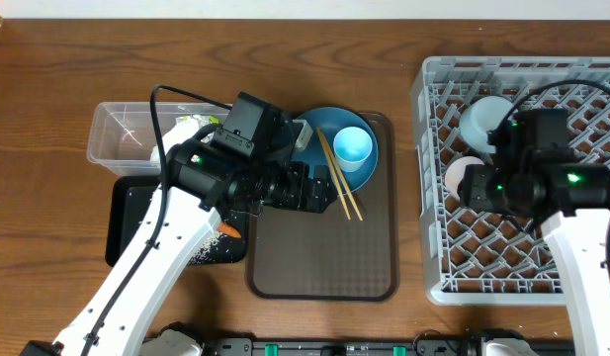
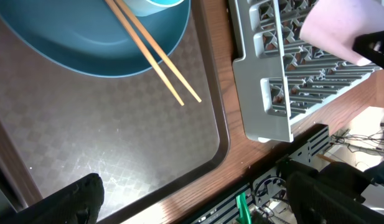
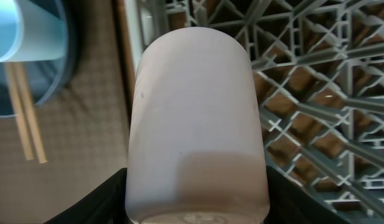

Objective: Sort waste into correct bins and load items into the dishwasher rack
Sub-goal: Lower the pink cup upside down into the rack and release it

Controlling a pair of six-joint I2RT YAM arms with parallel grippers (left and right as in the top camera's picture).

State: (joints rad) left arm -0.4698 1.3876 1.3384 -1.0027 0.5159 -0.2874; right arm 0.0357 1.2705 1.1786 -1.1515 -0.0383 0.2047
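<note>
Nearest the robot, the brown tray (image 1: pixel 319 262) shows its bare near half, the widest open floor in view. Its near rim runs close to the edge of the bench (image 1: pixel 47 89). A narrow strip of bench parts its right rim from the left wall of the one grey rack (image 1: pixel 435 198), whose right side is cut off by the picture's edge. The rack's near rows of pegs stand open.

To the left, one black tray (image 1: pixel 127 222) lies just beside the brown tray, largely under the left arm. One orange carrot (image 1: pixel 228 230) shows at its right edge.

Further in, the left pincer (image 2: pixel 195 186) hangs released above the brown tray, fingers spread wide, just short of the chopstick tips. The chopsticks (image 1: pixel 340 180), two of them, lie side by side on a slant. Their near ends overhang the rim of the one blue plate (image 1: pixel 329 119) onto the tray. The right pincer (image 3: pixel 198 205) is clenched on the pink cup (image 1: pixel 466 176), just inside the rack's left wall. Whether the cup rests on the pegs cannot be told.

Further still, the light blue cup (image 1: pixel 354 146) stands on the plate beside the chopsticks, making two cups in all. Farthest, one pale bowl (image 1: pixel 485 117) sits in the rack. One clear tub (image 1: pixel 122 133) lies beyond the black tray, with a white napkin (image 1: pixel 191 124) marked with green at its right end.
</note>
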